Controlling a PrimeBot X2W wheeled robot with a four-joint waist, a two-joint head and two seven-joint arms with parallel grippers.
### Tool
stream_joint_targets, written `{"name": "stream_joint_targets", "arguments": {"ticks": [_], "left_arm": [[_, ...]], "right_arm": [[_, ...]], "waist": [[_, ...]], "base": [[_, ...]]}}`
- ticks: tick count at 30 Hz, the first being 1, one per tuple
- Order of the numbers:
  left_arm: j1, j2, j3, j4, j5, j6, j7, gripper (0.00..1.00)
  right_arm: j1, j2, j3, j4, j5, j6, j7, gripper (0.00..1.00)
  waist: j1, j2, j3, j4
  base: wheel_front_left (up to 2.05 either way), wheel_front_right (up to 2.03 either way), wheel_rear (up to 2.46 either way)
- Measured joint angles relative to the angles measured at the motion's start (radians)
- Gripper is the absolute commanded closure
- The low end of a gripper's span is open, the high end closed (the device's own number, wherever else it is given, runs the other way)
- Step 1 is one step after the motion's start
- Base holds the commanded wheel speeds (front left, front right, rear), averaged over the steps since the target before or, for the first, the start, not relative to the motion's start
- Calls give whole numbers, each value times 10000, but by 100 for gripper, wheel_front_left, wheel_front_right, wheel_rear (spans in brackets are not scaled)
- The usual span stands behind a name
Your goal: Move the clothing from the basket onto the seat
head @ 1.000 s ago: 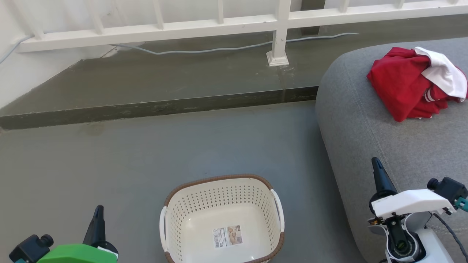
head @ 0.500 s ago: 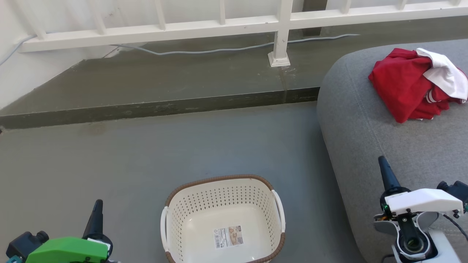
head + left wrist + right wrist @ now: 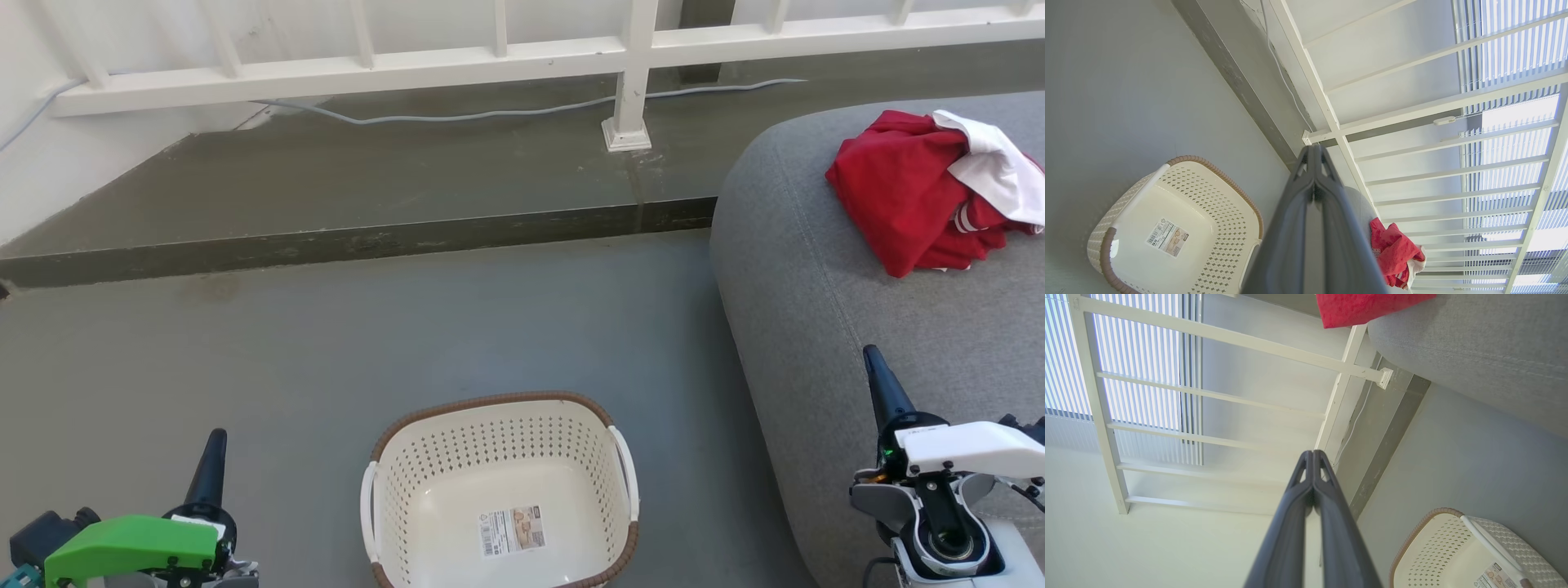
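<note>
Head view: right pincer (image 3: 873, 356), shut and empty like left pincer (image 3: 215, 439), has drifted toward 3 o'clock. Cream perforated plastic basket (image 3: 490, 445) empty; red clothing (image 3: 898, 196) on grey upholstered seat (image 3: 816, 327): task apparently complete.

Open grey concrete floor (image 3: 326, 351) stretches between the cream perforated plastic basket (image 3: 490, 445) and the raised dark step (image 3: 326, 241). The rounded grey fabric seat (image 3: 816, 327) blocks the right side, and a white railing (image 3: 408, 69) closes off the far side.

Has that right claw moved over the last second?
Yes. The right gripper has slid rightward, farther from the basket and from the left edge of the seat.
</note>
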Motion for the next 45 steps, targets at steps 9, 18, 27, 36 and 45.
{"name": "stream_joint_targets", "arguments": {"ticks": [9,18,27,36,45], "left_arm": [[-253,-146,190,261,-1066,-226,240,100],[-550,-182,336,531,-2134,-384,539,100],[-775,-221,447,648,-2778,-518,696,100],[-777,-222,468,719,-2778,-518,696,100],[-783,-224,483,775,-2778,-520,698,100]], "right_arm": [[-51,-10,-261,-2,1193,107,295,100],[-192,-17,-514,-12,2393,259,571,100],[-192,-23,-690,-12,3131,265,721,100],[-192,-23,-696,-12,3131,278,723,100],[-193,-23,-700,-10,3131,280,727,100]], "waist": [[0,0,-18,34],[0,0,-36,68],[0,0,-46,85],[0,0,-47,85],[0,0,-48,85]], "base": [[0,0,0],[0,0,0],[0,0,0],[0,0,0],[0,0,0]]}}
